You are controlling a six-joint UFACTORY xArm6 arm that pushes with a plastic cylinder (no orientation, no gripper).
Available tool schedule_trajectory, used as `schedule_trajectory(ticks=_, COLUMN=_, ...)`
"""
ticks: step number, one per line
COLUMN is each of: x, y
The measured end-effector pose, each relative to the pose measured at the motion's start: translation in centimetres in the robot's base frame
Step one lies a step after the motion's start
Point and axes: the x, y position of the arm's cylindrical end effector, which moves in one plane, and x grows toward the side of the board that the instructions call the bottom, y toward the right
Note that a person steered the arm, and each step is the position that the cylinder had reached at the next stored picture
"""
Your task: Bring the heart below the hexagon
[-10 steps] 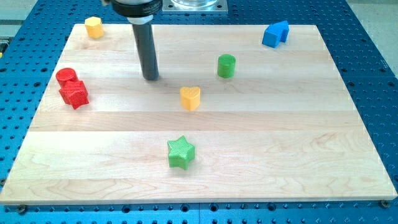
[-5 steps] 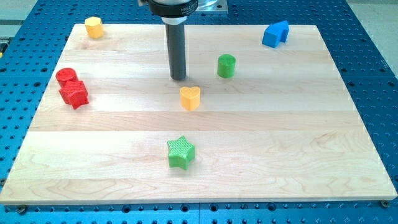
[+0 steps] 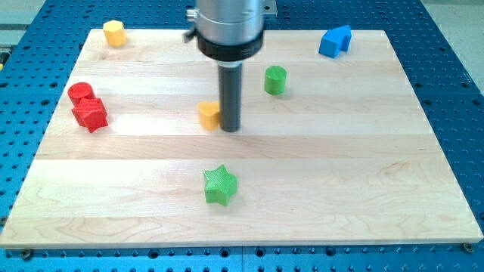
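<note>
The yellow heart (image 3: pixel 209 114) lies near the middle of the wooden board (image 3: pixel 340 174), partly hidden by my rod. My tip (image 3: pixel 230 127) rests against the heart's right side. The yellow hexagon (image 3: pixel 114 32) sits at the view's top left corner of the board, far up and left of the heart.
A red cylinder (image 3: pixel 79 93) and a red star (image 3: pixel 91 115) sit together at the left edge. A green cylinder (image 3: pixel 275 79) stands right of my rod. A green star (image 3: pixel 220 185) lies below the heart. A blue block (image 3: pixel 335 41) sits at the top right.
My tip moved right and down, from upper left of the heart to its right side. The heart has shifted a little to the left.
</note>
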Motion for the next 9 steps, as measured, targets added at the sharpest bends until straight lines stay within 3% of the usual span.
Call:
schedule_trajectory(ticks=2, x=-0.4, y=2.0)
schedule_trajectory(ticks=4, x=-1.9, y=-2.7)
schedule_trajectory(ticks=7, x=0.0, y=-2.7)
schedule_trajectory(ticks=9, x=-2.3, y=-8.4)
